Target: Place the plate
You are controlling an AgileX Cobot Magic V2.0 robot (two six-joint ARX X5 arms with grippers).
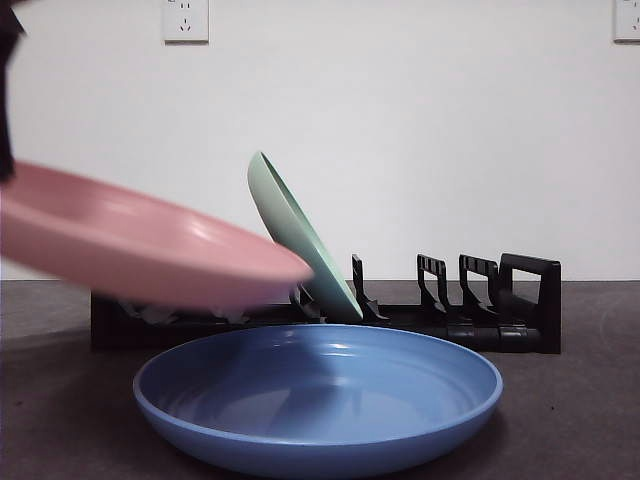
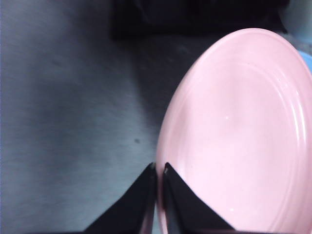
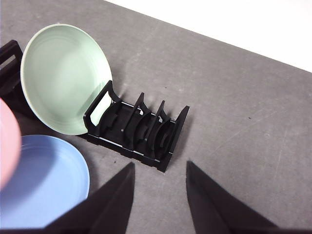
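My left gripper (image 2: 159, 168) is shut on the rim of a pink plate (image 2: 239, 131). In the front view the pink plate (image 1: 140, 245) hangs tilted in the air at the left, above the table and in front of the black dish rack (image 1: 470, 310). A pale green plate (image 1: 295, 235) stands tilted in a slot of the rack; it also shows in the right wrist view (image 3: 66, 78). A blue plate (image 1: 320, 395) lies flat on the table in front of the rack. My right gripper (image 3: 158, 170) is open and empty, high above the rack (image 3: 139, 129).
The rack has several free slots to the right of the green plate. The dark grey table (image 3: 234, 97) runs to a white wall (image 1: 420, 120) with two sockets. A black arm shows at the top left corner (image 1: 8, 90).
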